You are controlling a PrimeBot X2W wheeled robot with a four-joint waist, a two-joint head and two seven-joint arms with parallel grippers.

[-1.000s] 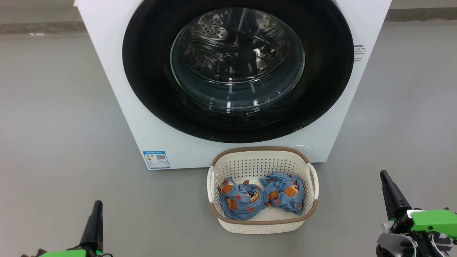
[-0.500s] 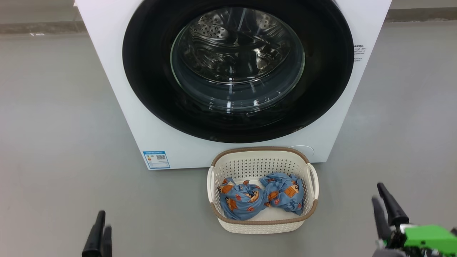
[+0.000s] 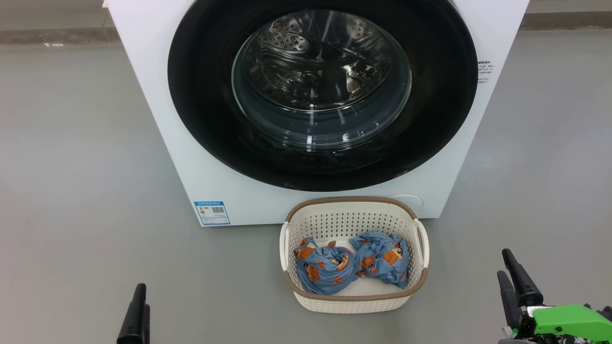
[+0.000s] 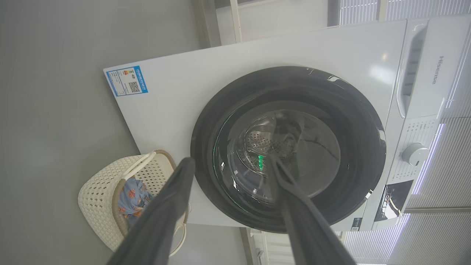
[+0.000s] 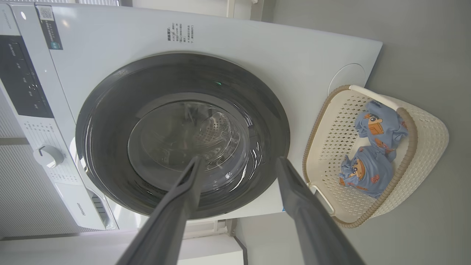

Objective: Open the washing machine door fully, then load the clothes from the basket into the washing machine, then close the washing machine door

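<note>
**A:** What lies ahead of the robot's two grippers?

**B:** The washing machine (image 3: 158, 119). It stands on the grey floor (image 3: 71, 191), straight beyond both pairs of fingers and well apart from them. The washing machine door (image 3: 201, 95) sits closed against the front, and the steel drum (image 3: 306, 52) shows through its glass.

**A:** And nearer to them?

**B:** The basket (image 3: 354, 300) rests on the floor just before the machine's lower front. It is forward and to the right of the left gripper (image 4: 231, 160), and forward and to the left of the right gripper (image 5: 239, 159). Neither gripper touches it.

**A:** Where are the clothes (image 3: 354, 267)?

**B:** They are in the bottom of the basket, two blue bundles bunched side by side and touching each other.

**A:** How do the grippers stand?

**B:** Both are released. In each wrist view the two dark fingers are spread apart, with nothing between them and nothing touching them.
</note>
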